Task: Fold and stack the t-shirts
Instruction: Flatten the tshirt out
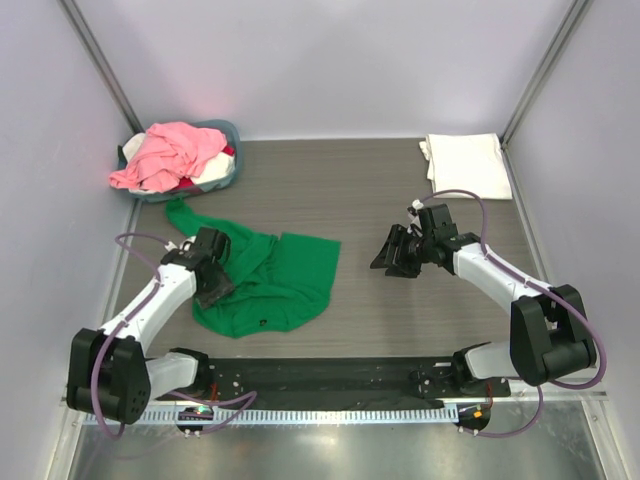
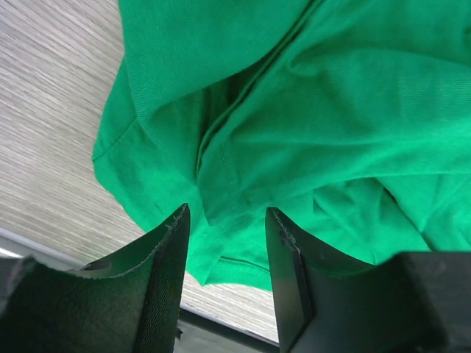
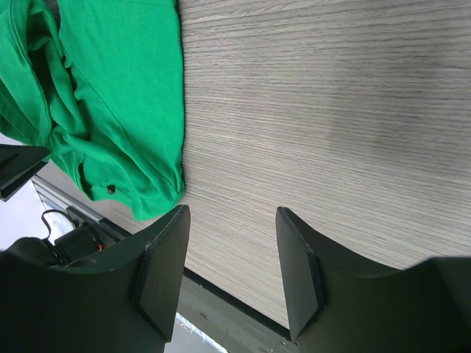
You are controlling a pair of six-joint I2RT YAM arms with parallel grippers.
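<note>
While the green t-shirt (image 1: 275, 285) lies rumpled toward the near left of the bench (image 1: 400, 190), just ahead of the arm bases, the left pincer (image 1: 214, 288) sits right over its left side. Its wrist view shows the fingers (image 2: 165, 287) spread, with a seam and a wrinkled hem directly below them and no cloth nipped that I can see. That looks like a pincer lining up on an edge it can lift cleanly, not a grab at the bunched middle. Over to the right pincer (image 1: 388, 262): spread as well, carrying nothing, hovering above bare bench near the middle and just beside the shirt's right edge. It looks parked to take the opposite side, so the pair can pull the cloth flat before any fold. I'd call the fold itself not yet begun, since the shirt is all ridges and one sleeve trails off toward the far left. Further back, the basket (image 1: 230, 130) in the far left corner is heaped with a pink t-shirt (image 1: 175, 150), with more cloth under it, apparently waiting its turn. In the far right corner a white t-shirt (image 1: 465, 165) lies folded flat, and that looks like the start of the stack.
</note>
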